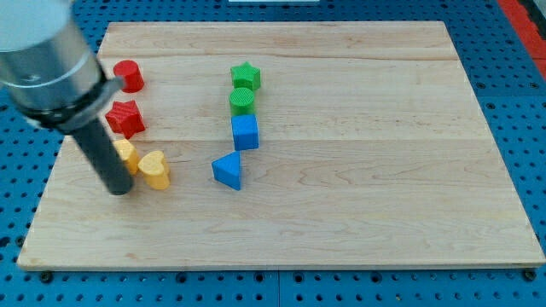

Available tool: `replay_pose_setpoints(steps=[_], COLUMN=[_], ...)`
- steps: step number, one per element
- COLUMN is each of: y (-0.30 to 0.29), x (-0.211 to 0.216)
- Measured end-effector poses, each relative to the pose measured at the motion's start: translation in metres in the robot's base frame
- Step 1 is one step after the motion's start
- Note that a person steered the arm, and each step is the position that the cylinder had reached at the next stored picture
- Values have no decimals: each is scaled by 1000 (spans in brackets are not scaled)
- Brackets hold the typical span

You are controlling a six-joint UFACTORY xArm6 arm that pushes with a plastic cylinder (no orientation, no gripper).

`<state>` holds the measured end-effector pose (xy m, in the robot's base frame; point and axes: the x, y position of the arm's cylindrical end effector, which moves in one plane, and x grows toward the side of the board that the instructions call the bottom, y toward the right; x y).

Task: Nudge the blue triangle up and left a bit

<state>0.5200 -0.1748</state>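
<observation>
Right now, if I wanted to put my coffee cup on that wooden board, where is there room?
The whole half at the view's right of the green star, green cylinder, blue cube and blue triangle is bare, as is the strip along the view's bottom. It is crowded at the view's left: red cylinder, red star, yellow heart and my tip.

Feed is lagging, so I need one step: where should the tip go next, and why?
Probably swing my tip around to the lower right of the blue triangle block. It now sits at the view's left beside the yellow heart block, so it cannot push the triangle up-left.
</observation>
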Motion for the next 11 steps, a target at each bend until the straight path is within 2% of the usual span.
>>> replay_pose_setpoints(steps=[1, 2, 3, 7, 10, 11], y=[29, 51, 136, 107, 142, 217], x=[-3, 34, 35, -13, 4, 13])
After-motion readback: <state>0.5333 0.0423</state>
